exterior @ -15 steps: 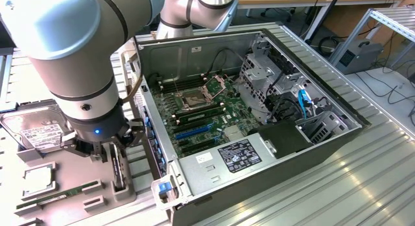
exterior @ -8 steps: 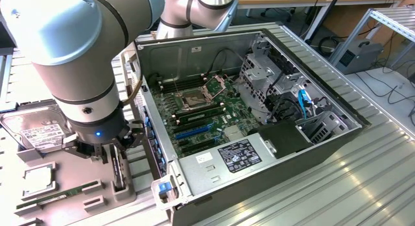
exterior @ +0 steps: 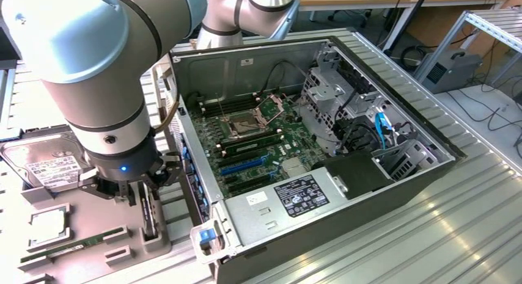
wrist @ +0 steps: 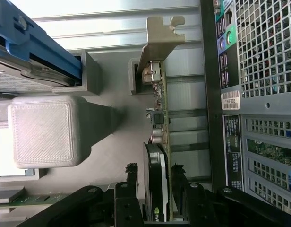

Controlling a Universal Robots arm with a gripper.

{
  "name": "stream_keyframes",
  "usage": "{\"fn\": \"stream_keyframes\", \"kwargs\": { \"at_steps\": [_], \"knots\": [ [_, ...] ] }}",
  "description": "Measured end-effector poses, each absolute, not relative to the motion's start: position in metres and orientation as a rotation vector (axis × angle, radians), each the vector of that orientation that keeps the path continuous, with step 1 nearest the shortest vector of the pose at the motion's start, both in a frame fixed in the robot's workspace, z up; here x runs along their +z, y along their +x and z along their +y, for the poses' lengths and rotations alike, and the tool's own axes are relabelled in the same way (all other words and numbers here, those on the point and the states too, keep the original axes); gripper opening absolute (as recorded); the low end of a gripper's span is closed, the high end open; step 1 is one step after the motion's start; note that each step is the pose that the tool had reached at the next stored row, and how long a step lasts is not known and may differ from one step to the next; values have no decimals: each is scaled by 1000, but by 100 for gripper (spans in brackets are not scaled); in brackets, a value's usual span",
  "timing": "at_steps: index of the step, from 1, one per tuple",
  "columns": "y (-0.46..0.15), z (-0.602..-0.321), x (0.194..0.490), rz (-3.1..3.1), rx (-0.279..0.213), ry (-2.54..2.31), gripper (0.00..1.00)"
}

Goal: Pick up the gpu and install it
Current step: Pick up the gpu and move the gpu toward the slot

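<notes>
As the wrist view shows, the released claw (wrist: 154,168) straddles the upright gpu (wrist: 158,118).

gpu (wrist: 159,118): bracket is bare silvery metal with a satin finish, shroud is glossy black plastic. Holder (wrist: 41,132): grey printed plastic, matt, finely ridged. Rail (wrist: 37,47): smooth blue plastic. Case (wrist: 268,47): perforated sheet metal, dull grey. Table (exterior: 424,235): ribbed aluminium with a soft sheen. Arm (exterior: 73,46): smooth pale-blue caps, grey metal tube.
</notes>
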State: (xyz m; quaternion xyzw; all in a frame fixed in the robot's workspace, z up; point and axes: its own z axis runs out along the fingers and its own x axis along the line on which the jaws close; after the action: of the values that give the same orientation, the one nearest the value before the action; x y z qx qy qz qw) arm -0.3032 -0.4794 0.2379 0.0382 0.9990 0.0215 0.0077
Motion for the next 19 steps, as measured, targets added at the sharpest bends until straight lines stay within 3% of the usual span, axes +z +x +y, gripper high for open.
{"fn": "stream_keyframes", "kwargs": {
  "at_steps": [19],
  "knots": [
    [-301, -479, 238, 3123, 67, 119, 42]
  ]
}}
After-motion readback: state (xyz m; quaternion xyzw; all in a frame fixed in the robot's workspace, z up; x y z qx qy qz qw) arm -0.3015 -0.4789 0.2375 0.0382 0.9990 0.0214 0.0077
